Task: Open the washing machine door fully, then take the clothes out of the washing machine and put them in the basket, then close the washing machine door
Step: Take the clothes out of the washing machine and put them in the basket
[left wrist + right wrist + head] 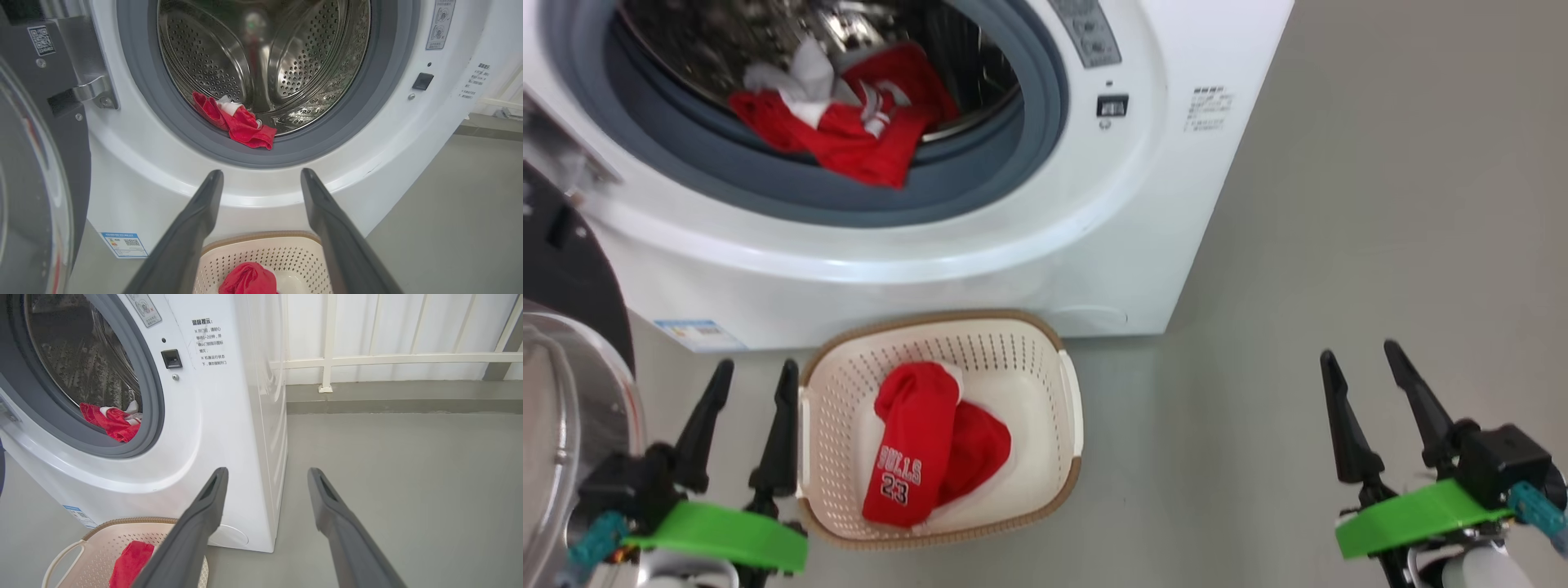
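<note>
Our left claw (756, 367) hangs open, its fingers spread and nothing between them. Our right claw (1360, 353) is open too and holds nothing. Just to the right of the left claw sits the basket (1068, 384) on the grey floor (1339, 212). In it lies a red garment (911, 457) printed BULLS 23, folded over a second red piece. The right claw is well apart from the basket, which lies off to its left. Ahead of both claws stands the washing machine (1029, 245), nearer the left claw than the right. More red clothes (849, 131) with white trim lie at the front of the drum, spilling onto the grey seal (980, 188). The door (572, 261) stands swung open to the left of the left claw, with its glass bowl close beside that claw.
</note>
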{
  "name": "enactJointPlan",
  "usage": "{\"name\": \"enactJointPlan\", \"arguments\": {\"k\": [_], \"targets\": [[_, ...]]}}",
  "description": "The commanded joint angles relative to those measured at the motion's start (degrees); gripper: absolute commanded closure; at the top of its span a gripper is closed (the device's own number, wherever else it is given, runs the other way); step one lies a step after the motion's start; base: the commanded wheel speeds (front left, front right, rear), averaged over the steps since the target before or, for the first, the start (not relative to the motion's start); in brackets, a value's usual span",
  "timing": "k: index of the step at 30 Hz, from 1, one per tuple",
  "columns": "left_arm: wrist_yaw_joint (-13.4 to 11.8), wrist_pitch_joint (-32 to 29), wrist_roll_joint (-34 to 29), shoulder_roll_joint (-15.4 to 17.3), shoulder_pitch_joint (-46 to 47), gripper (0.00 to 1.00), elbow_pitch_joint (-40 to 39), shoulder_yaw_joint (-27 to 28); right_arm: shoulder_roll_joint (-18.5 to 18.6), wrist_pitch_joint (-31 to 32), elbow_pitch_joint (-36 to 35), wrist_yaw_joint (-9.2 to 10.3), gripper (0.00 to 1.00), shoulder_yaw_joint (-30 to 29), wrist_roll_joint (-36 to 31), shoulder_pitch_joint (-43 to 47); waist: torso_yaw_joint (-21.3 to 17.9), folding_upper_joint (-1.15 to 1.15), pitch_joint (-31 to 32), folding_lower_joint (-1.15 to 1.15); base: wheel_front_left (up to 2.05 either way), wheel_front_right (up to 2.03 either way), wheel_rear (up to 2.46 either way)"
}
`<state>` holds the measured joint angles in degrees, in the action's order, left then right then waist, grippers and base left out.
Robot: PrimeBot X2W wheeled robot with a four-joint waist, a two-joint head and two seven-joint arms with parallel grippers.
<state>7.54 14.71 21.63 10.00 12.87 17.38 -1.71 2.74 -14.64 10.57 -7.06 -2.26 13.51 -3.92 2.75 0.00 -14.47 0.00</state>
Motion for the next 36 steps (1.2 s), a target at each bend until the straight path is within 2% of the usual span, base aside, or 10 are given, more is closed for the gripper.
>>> {"name": "enactJointPlan", "arguments": {"k": [1, 7, 16, 31, 36], "targets": [[-0.1, 0.3, -0.7, 1.3, -0.8, 0.00, -1.9, 2.3, 0.1, -0.4, -1.2, -0.43, 0.00, 1.1, -0.4, 0.6, 0.2, 0.00, 3.5, 0.00, 0.00, 0.00, 0.00], [-0.1, 0.3, -2.0, 0.6, -6.3, 0.00, -6.2, 3.9, 0.1, -0.4, -1.4, -0.43, 0.00, 0.4, -0.2, 4.3, -0.4, 0.00, 6.4, 0.00, 0.00, 0.00, 0.00], [-0.1, 0.3, -3.2, -0.7, -12.4, 0.00, -11.1, 6.1, 0.1, -0.4, -2.1, -0.43, 0.00, -0.6, 0.3, 6.8, -1.1, 0.00, 6.8, 0.00, 0.00, 0.00, 0.00], [-0.1, 0.3, -3.6, -0.6, -10.7, 0.00, -11.2, 5.7, 0.1, -0.4, -2.1, -0.43, 0.00, -0.2, 0.6, 5.1, -1.2, 0.00, 5.2, 0.00, 0.00, 0.00, 0.00], [-0.1, 0.3, -3.5, 0.5, -6.5, 0.00, -7.1, 3.5, 0.1, -0.4, -2.3, -0.43, 0.00, 0.5, 1.2, 3.1, -1.4, 0.00, 2.0, 0.00, 0.00, 0.00, 0.00]]}}
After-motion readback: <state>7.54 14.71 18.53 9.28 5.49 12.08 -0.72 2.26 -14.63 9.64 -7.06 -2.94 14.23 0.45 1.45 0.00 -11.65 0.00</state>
